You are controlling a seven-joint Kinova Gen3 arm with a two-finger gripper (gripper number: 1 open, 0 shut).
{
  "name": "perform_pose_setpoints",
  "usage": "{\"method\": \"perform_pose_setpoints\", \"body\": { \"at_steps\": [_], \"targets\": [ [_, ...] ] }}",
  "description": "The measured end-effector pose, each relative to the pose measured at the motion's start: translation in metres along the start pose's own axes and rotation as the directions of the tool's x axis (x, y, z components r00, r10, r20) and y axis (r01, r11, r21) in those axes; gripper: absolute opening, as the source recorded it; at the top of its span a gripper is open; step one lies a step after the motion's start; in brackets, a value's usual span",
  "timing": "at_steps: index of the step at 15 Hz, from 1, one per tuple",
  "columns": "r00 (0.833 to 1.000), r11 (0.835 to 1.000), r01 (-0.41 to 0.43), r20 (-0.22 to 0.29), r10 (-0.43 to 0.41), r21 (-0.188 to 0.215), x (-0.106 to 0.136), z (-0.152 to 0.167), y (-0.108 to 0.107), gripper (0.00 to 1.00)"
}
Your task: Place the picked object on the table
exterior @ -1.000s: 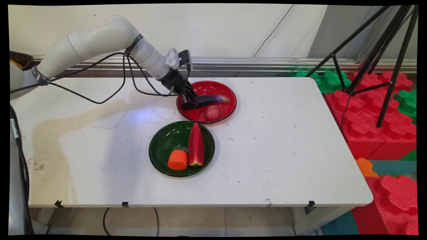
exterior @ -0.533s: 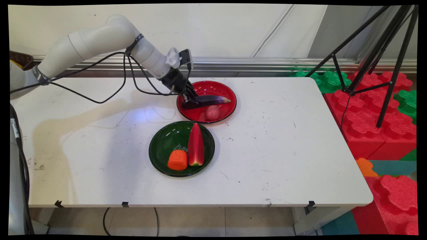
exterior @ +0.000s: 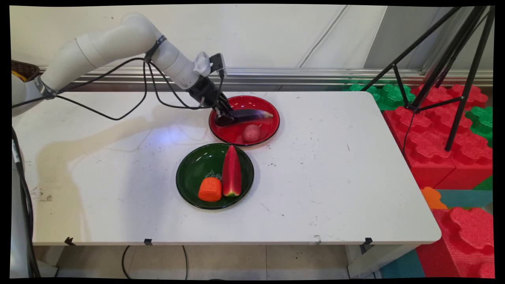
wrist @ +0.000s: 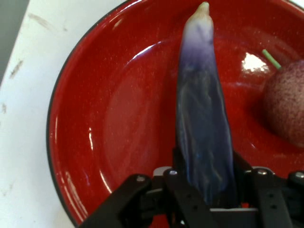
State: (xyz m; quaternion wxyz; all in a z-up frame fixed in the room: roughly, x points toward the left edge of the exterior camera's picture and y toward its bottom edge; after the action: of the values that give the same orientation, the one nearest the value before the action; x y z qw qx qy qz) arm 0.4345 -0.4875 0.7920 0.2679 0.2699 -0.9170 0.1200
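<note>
End effector (exterior: 223, 117) clamped on the thick end of a purple eggplant (exterior: 252, 116), at the 9 o'clock side of a red plate (exterior: 272, 126).

Item lay pointing toward 3 o'clock across the plate, its pale tip free; whether it rested on the plate or hung just above could not be told. Speckled red round fruit (exterior: 251, 133) sat at the plate's 6 o'clock, near the eggplant but apart. Green plate (exterior: 193, 167) on the table (exterior: 335, 177) held a watermelon slice (exterior: 231, 171) and an orange block (exterior: 210, 189). Judgement: handling called for a firm end grip, level carriage, and clearance from the fruit.
</note>
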Motion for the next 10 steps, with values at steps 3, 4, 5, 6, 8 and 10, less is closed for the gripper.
{"method": "perform_pose_setpoints", "body": {
  "at_steps": [3, 4, 5, 6, 8, 10],
  "targets": [
    [1.000, 1.000, 0.000, -0.007, 0.000, 0.000, 0.000, -0.010, -0.001, 0.00],
    [1.000, 1.000, 0.000, -0.010, 0.000, 0.001, -0.001, -0.015, -0.001, 0.00],
    [1.000, 1.000, -0.001, -0.013, 0.001, 0.001, -0.001, -0.018, -0.001, 0.00],
    [1.000, 1.000, -0.002, -0.018, 0.002, 0.001, -0.002, -0.024, -0.001, 0.00],
    [0.999, 1.000, -0.007, -0.031, 0.007, 0.002, -0.003, -0.038, -0.001, 0.00],
    [0.999, 1.000, -0.010, -0.045, 0.010, 0.004, -0.005, -0.054, 0.000, 0.00]
  ]
}}
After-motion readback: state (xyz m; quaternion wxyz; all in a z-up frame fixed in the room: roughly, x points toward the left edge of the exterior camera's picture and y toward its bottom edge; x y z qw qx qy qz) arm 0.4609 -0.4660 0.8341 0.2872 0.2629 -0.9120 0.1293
